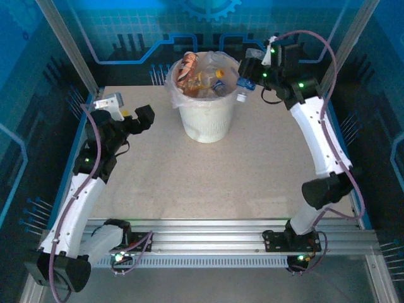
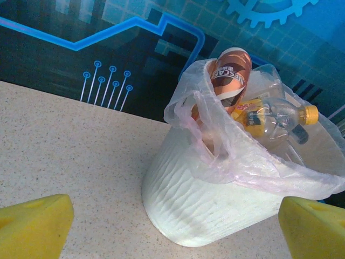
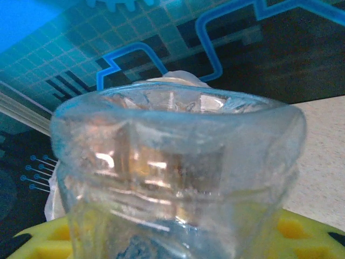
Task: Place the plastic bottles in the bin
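The bin (image 1: 205, 123) is a white bucket lined with a thin bag, standing at the back middle of the table. Several plastic bottles (image 1: 203, 79) are piled in it. A brown-labelled can (image 2: 230, 75) stands up at the rim beside a yellow-capped bottle (image 2: 275, 120). My right gripper (image 1: 252, 74) hangs just right of the bin's rim, shut on a clear bottle with a blue label (image 1: 244, 85), cap pointing down. In the right wrist view this bottle (image 3: 178, 162) sits between the yellow pads (image 3: 48, 243). My left gripper (image 1: 142, 118) is open and empty, left of the bin (image 2: 199, 199).
The speckled tabletop (image 1: 208, 183) stretches bare in front of the bin. Aluminium rails (image 1: 208, 230) bound the near edge, and a blue patterned wall (image 1: 132, 38) closes the back. Slanted frame posts (image 1: 69, 44) stand at the back corners.
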`<action>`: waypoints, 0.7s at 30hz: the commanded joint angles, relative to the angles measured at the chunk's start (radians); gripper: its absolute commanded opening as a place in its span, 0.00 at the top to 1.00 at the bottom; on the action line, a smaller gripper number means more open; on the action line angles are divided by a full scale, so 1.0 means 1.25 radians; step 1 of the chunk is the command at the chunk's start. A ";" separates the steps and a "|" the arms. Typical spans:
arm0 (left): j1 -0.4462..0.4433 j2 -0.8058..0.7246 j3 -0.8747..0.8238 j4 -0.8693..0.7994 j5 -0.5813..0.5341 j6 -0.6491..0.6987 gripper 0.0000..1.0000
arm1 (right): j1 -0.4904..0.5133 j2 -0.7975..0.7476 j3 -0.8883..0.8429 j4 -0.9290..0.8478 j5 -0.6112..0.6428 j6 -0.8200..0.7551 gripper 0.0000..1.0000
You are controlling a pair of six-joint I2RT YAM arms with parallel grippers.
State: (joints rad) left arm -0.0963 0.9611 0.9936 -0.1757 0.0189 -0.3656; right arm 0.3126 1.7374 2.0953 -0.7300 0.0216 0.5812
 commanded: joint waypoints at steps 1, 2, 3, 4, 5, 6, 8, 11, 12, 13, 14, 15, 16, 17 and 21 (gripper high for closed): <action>0.003 -0.023 -0.020 0.002 0.002 -0.005 0.01 | 0.014 0.075 0.080 -0.045 -0.029 0.024 0.52; 0.003 -0.025 -0.023 0.000 0.002 -0.004 0.01 | 0.016 0.098 0.106 -0.050 -0.029 0.030 0.52; 0.004 -0.027 -0.025 -0.001 0.001 -0.005 0.01 | 0.018 0.118 0.127 -0.054 -0.028 0.035 0.52; 0.003 -0.029 -0.028 -0.002 0.001 -0.006 0.01 | 0.019 0.141 0.152 -0.061 -0.027 0.042 0.51; 0.004 -0.031 -0.030 -0.003 0.001 -0.006 0.01 | 0.022 0.161 0.174 -0.070 -0.024 0.049 0.51; 0.003 -0.033 -0.031 -0.003 0.002 -0.008 0.01 | 0.023 0.179 0.193 -0.078 -0.021 0.052 0.51; 0.003 -0.036 -0.034 -0.004 0.006 -0.007 0.01 | 0.029 0.212 0.227 -0.092 -0.007 0.057 0.51; 0.003 -0.038 -0.036 -0.004 0.012 -0.009 0.01 | 0.033 0.253 0.269 -0.114 0.018 0.062 0.50; 0.004 -0.040 -0.036 -0.004 0.012 -0.010 0.01 | 0.033 0.267 0.286 -0.124 0.026 0.062 0.48; 0.003 -0.040 -0.037 -0.005 0.013 -0.011 0.01 | 0.033 0.281 0.304 -0.139 0.034 0.061 0.46; 0.003 -0.040 -0.037 -0.004 0.013 -0.012 0.01 | 0.033 0.294 0.319 -0.150 0.039 0.059 0.43; 0.003 -0.040 -0.037 -0.004 0.015 -0.012 0.01 | 0.033 0.306 0.331 -0.158 0.040 0.057 0.42; 0.004 -0.040 -0.039 -0.002 0.015 -0.013 0.01 | 0.033 0.317 0.342 -0.163 0.039 0.053 0.40; 0.003 -0.040 -0.039 0.001 0.016 -0.014 0.01 | 0.033 0.327 0.349 -0.165 0.036 0.052 0.38; 0.003 -0.036 -0.041 0.006 0.019 -0.018 0.01 | 0.033 0.359 0.379 -0.168 0.020 0.048 0.28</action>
State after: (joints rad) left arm -0.0963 0.9283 0.9504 -0.1795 0.0227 -0.3679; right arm 0.3420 2.1414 2.5343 -0.8944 0.0444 0.6487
